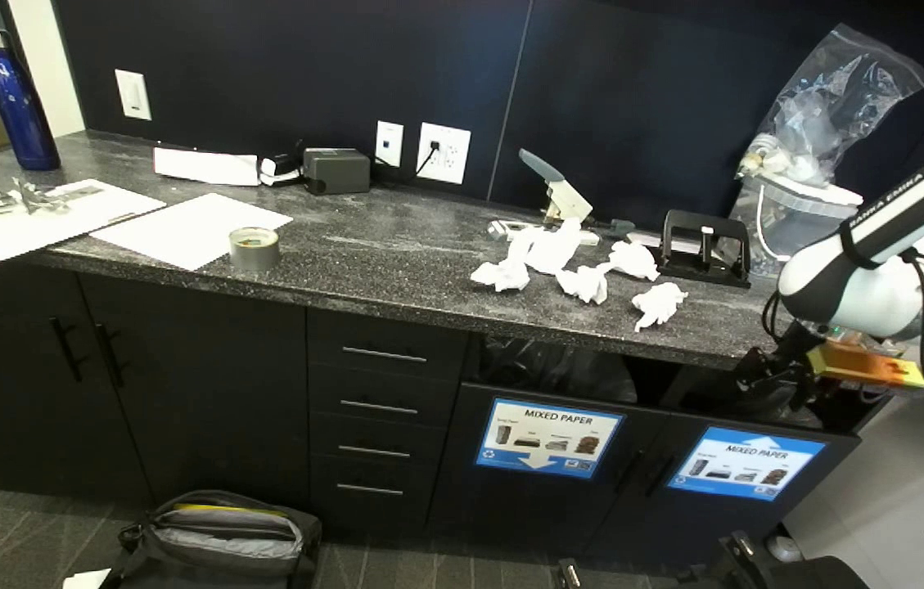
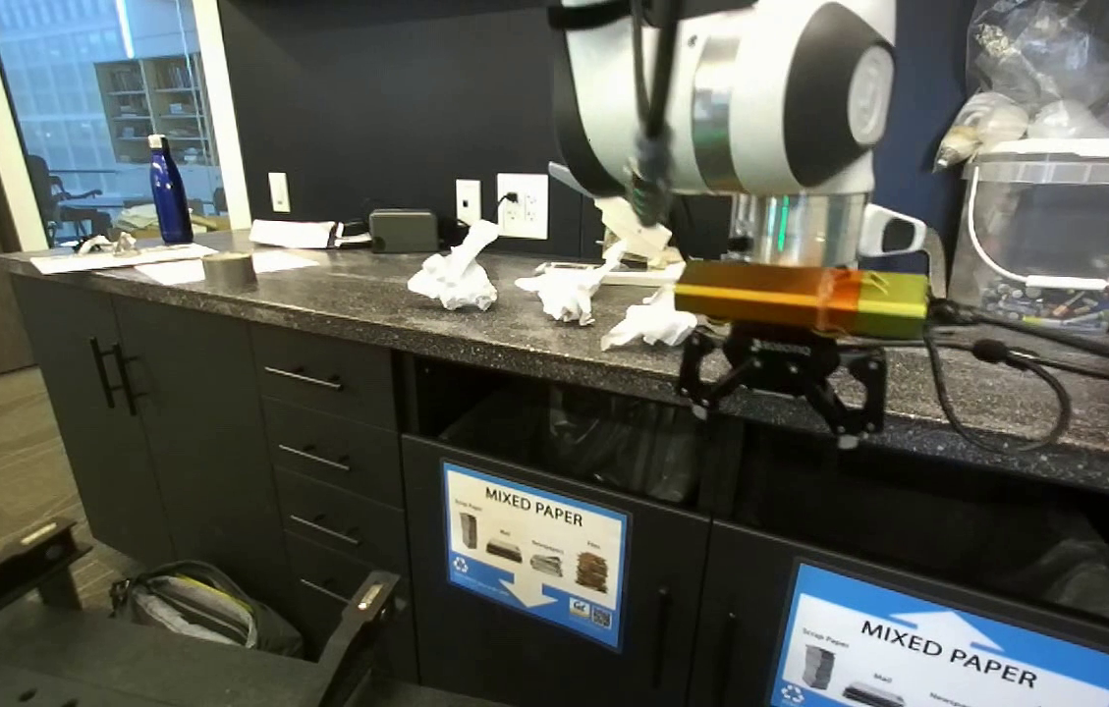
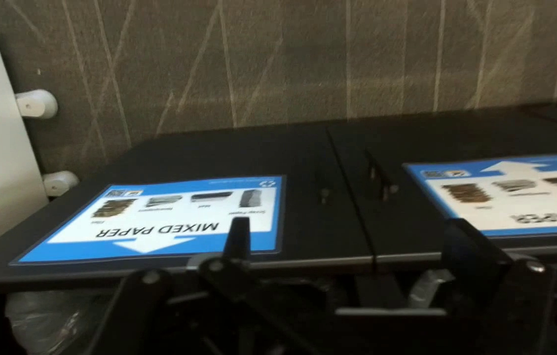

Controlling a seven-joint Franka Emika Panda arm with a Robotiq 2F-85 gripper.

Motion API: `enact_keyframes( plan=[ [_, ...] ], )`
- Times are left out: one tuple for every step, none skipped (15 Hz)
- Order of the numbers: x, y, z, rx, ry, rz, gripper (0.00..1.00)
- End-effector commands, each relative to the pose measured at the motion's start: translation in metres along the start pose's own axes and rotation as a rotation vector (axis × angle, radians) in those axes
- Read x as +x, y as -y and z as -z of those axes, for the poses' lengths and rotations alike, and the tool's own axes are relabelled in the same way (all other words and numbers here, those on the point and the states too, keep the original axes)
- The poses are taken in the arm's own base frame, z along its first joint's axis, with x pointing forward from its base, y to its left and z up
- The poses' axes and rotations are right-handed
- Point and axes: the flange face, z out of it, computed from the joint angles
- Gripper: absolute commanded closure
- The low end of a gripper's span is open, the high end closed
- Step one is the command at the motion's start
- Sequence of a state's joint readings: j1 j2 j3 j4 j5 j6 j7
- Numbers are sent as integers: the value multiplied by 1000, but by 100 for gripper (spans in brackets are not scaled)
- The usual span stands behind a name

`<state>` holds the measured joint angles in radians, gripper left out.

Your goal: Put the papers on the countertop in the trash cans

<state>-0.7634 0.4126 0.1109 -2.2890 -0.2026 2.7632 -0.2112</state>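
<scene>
1. Countertop (image 1: 396, 278): dark slab, runs L to R across frame in both exterior views. Thick front edge, prob. main snag risk.
2. Trash cans (image 1: 527, 507): 2 black fronts, lower R of frame, w/ Mixed Paper labels (image 1: 549, 438); openings sit btwn counter edge & front tops. Too dark to tell if any wad's inside.
3. Arm (image 1: 879, 286): R edge of frame.
4. Gripper (image 2: 773, 426): R of ctr, pointing down by front edge; fingers (image 3: 238, 239) spread wide, nothing btwn them. Depth vs. can opening: can't tell. Prob. step: go fetch a wad. Lift above counter edge first, then swing in; no dragging.
5. Hole punch (image 1: 703, 249): R of ctr, near wads. Keep fingers off it.
6. Papers (image 1: 584, 282): approx. 5 white wads on countertop, ctr-R of frame. Suggest front-right wad (image 1: 660, 303) 1st: looks apart from rest & closest to arm. Come straight down, straddle crumpled core (not thin tail), squeeze lightly, will likely crush. Carry out past edge, let go only once inside opening.
</scene>
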Motion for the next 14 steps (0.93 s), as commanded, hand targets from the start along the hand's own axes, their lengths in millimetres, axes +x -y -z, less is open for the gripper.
enact_keyframes(
  plan=[
    [-16,64,58,44,75,43,0],
    [-14,82,74,52,81,37,0],
    [-5,97,87,71,80,30,0],
    [3,108,101,76,59,20,0],
    [10,120,110,90,50,33,0],
    [16,127,122,88,21,31,0],
    [23,132,131,96,-11,27,0],
    [30,133,140,99,-26,32,0],
    [37,131,145,97,-50,26,0],
    [44,126,150,102,-53,24,0],
    [51,120,154,113,-62,15,0],
    [59,115,160,126,-71,5,0],
    [66,112,163,133,-79,-4,0],
    [75,112,165,149,-86,-17,0]
  ],
)
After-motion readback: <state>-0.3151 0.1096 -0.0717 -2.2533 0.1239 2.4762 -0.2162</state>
